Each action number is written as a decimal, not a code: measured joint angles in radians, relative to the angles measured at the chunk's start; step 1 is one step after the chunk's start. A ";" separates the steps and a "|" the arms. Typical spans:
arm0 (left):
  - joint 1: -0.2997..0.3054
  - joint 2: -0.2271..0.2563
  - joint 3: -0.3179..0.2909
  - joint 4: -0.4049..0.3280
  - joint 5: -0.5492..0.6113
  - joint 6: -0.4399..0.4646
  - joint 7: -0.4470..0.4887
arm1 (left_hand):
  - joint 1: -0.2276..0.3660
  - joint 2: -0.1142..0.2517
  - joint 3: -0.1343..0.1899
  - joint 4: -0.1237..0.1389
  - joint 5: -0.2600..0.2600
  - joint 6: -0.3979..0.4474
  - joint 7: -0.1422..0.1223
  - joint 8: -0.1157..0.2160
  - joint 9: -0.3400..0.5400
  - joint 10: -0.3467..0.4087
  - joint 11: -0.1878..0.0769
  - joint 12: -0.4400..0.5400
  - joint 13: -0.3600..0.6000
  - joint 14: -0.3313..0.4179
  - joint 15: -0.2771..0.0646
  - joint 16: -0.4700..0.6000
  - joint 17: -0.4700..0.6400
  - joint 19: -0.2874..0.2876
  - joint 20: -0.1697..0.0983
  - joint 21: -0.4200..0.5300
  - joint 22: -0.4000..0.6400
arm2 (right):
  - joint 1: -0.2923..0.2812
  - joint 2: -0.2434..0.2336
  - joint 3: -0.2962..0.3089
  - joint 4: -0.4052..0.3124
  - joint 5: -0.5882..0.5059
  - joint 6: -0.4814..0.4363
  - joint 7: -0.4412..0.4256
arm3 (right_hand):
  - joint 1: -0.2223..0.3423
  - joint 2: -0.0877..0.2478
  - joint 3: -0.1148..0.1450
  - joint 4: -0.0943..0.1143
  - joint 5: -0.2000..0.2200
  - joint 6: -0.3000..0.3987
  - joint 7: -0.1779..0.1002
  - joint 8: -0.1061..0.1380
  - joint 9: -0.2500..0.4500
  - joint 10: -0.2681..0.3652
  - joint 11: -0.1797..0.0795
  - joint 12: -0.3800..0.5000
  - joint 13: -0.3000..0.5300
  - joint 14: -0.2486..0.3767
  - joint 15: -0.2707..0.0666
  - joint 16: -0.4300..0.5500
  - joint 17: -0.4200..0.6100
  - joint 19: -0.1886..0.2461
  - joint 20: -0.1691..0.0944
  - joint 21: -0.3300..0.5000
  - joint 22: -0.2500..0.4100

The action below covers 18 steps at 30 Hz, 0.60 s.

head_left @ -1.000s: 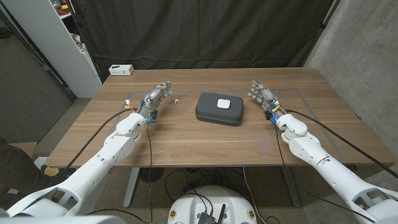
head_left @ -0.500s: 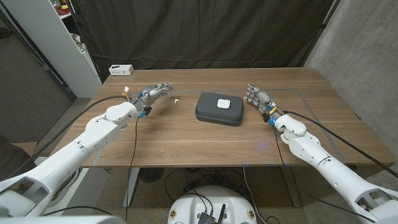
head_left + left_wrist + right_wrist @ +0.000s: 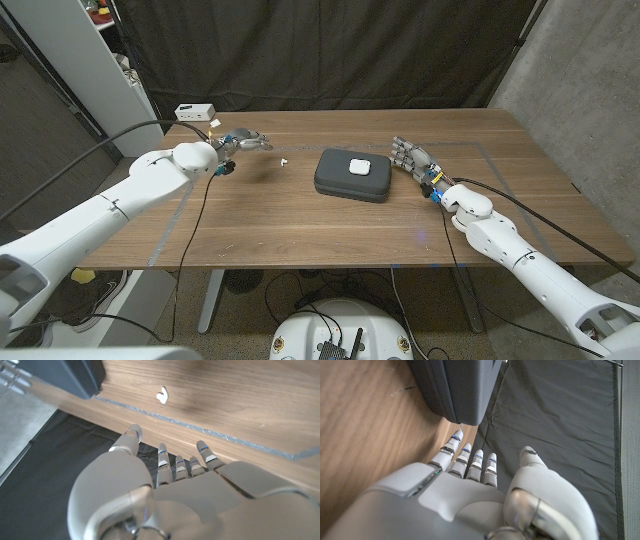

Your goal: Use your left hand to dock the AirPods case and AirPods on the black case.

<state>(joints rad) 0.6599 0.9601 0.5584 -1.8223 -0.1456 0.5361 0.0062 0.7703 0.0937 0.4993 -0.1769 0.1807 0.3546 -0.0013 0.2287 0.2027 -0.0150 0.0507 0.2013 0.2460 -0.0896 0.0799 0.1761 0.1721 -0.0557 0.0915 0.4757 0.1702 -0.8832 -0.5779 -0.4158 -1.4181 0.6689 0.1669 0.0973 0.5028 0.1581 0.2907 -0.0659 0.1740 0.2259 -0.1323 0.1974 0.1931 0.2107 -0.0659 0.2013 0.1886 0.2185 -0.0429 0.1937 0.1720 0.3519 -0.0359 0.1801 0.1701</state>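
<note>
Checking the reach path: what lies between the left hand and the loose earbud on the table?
Only bare wood lies between the left hand and the earbud, seen in the head view.

Bare bench (image 3: pixel 300 225) lies between the left hand (image 3: pixel 243 140) and the black case (image 3: pixel 353 175); a small white earbud (image 3: pixel 284 159) sits in that gap, nearer the hand.

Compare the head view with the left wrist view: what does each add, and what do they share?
Head view alone: the white AirPods case lying on top of the black case, the right hand beside it, and a white box at the table's far edge. Left wrist view alone: the palm of the left hand close up, holding nothing. Both: the earbud on the wooden table, and the black case.
</note>
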 measured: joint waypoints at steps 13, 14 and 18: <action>-0.173 0.015 0.209 -0.095 0.347 0.242 -0.114 | 0.069 -0.056 -0.041 0.008 0.006 0.182 -0.040 0.059 0.009 0.022 -0.038 0.022 -0.019 0.019 -0.047 0.009 0.000 -0.003 -0.007 -0.050 0.000 | -0.022 -0.017 0.001 -0.031 0.013 -0.013 0.007 | 0.000 0.000 0.001 -0.004 0.000 0.015 -0.012 0.000 0.000 0.011 0.011 0.000 0.004 0.011 0.000 0.000 0.003 -0.005 0.005 0.000 0.000; -0.173 0.015 0.209 -0.095 0.383 0.259 -0.137 | 0.070 -0.057 -0.046 0.010 0.008 0.195 -0.042 0.061 0.013 0.025 -0.042 0.022 -0.019 0.023 -0.051 0.009 0.000 0.004 -0.010 -0.053 0.000 | -0.024 -0.018 0.001 -0.034 0.013 -0.013 0.007 | 0.000 0.000 0.001 -0.004 0.000 0.015 -0.012 0.000 0.000 0.011 0.011 0.000 0.005 0.012 0.002 0.000 0.003 -0.005 0.005 0.000 0.000; -0.221 0.004 0.257 -0.096 0.482 0.291 -0.212 | 0.083 -0.070 -0.062 0.013 0.016 0.235 -0.051 0.077 0.018 0.040 -0.049 0.031 -0.023 0.032 -0.061 0.009 0.000 0.014 -0.016 -0.062 0.000 | -0.027 -0.020 0.002 -0.038 0.017 -0.017 0.011 | 0.000 0.000 0.001 -0.004 0.000 0.015 -0.012 0.000 0.000 0.014 0.007 0.000 0.005 0.015 0.005 0.000 0.003 -0.005 0.006 0.003 -0.001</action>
<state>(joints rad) 0.4389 0.9638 0.8156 -1.9186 0.3364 0.8276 -0.2058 0.8532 0.0237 0.4372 -0.1642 0.1964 0.5900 -0.0521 0.3055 0.2212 0.0253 0.0015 0.2324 0.2228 -0.0571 0.0193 0.1851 0.1721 -0.0420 0.0751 0.4140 0.1701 -0.9103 -0.5983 -0.4142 -1.4557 0.6860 0.1500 0.1085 0.5028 0.1581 0.2915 -0.0695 0.1740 0.2413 -0.1441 0.1973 0.1930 0.2248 -0.0588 0.2013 0.1934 0.2339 -0.0381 0.1937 0.1749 0.3464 -0.0304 0.1830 0.1695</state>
